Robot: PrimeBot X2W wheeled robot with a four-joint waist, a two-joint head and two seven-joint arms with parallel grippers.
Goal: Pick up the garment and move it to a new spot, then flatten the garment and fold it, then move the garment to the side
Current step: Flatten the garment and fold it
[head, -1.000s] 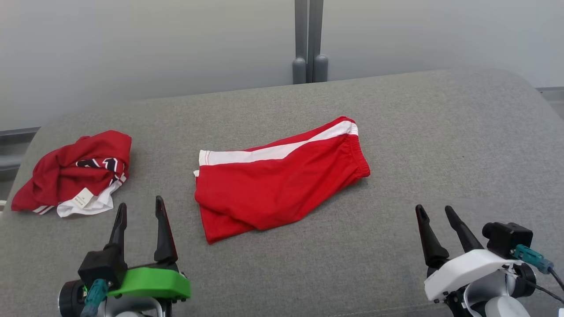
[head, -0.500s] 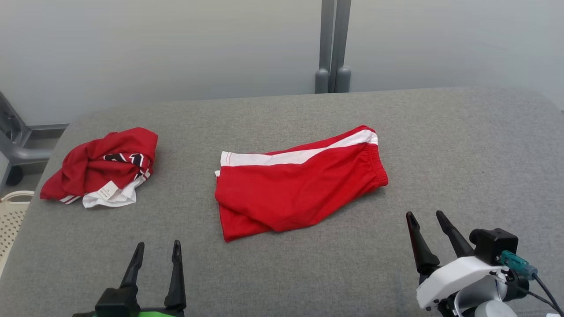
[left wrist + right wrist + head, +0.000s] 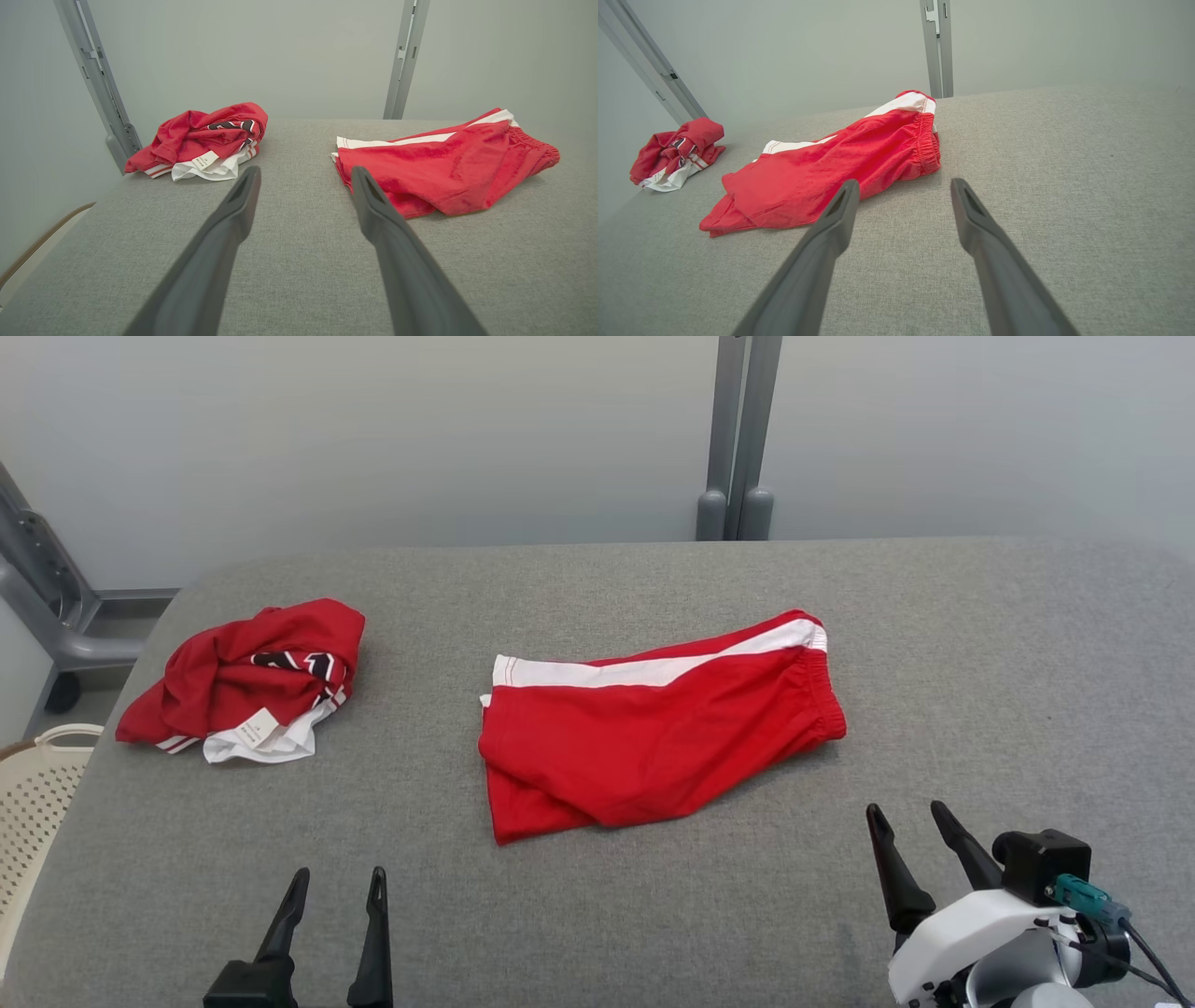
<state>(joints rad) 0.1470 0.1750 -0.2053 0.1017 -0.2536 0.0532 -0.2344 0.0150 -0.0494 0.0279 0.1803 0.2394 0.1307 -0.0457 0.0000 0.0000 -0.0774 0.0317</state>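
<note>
The left hand (image 3: 338,885) and the right hand (image 3: 905,814) both stand wide and empty over the near side of the grey tabletop (image 3: 980,644). The red shorts (image 3: 653,728) lie beyond and between them, touching neither. A crumpled red jersey (image 3: 247,681) lies farther left.

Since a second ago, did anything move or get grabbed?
The view itself turned, so the whole picture slid right. The left gripper drew back, lower in the head view. Nothing was grabbed or let go: it and the right gripper stay open. The red shorts and crumpled red garment lie unmoved.
</note>
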